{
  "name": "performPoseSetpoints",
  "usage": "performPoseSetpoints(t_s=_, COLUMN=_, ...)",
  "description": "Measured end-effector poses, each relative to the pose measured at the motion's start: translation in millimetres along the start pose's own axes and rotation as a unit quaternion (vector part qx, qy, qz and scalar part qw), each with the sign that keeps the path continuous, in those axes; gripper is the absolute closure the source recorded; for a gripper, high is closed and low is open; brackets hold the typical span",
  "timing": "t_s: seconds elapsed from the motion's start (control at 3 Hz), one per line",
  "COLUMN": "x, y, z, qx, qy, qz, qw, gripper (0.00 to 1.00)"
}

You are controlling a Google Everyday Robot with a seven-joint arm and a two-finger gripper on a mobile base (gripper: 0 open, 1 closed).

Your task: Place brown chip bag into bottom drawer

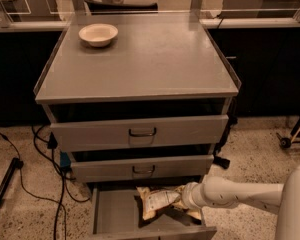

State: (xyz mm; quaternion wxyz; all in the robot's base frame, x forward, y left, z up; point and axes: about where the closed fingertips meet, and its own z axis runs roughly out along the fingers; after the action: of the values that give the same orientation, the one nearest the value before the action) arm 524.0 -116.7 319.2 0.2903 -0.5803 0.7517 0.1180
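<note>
The gripper [180,200] is low in the open bottom drawer [112,215] at the brown chip bag [157,201], its grip I cannot tell; the bag lies tilted and may jam under the middle drawer [105,170]

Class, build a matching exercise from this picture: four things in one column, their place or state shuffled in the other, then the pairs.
1 cream bowl
2 brown chip bag
3 bottom drawer
4 hand

A pulled open
B on the cabinet top, back left
C at the bag's right end
D inside the lowest drawer

Pairs: 1-B, 2-D, 3-A, 4-C.
</note>
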Motion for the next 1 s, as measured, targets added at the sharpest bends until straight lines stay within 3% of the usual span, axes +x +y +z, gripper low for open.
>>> performPoseSetpoints(t_s=0.67, x=8, y=-6, z=62, qx=0.025, qy=-0.045, qz=-0.022, qw=0.9984, gripper=1.00)
performPoseSetpoints(t_s=1.0, x=9, y=-6, z=66, qx=0.030, qy=-0.046, qz=-0.026, qw=0.9982, gripper=1.00)
